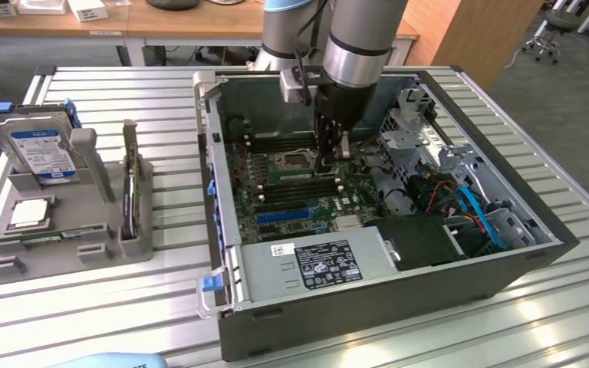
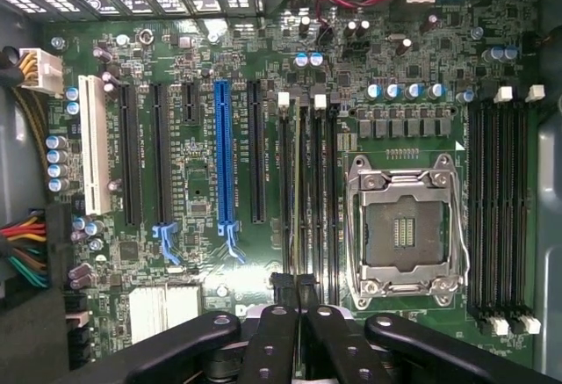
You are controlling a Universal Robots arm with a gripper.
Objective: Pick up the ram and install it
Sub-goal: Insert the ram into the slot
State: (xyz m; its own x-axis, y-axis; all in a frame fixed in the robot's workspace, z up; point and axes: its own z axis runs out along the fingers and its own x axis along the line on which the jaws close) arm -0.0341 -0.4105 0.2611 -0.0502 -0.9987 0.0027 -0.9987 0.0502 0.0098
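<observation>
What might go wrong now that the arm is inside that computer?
The shut gripper hangs close over the narrow memory slots; slightly off line, a push may stress the motherboard. The open processor socket sits right beside them, so sideways drift might strike it.
</observation>
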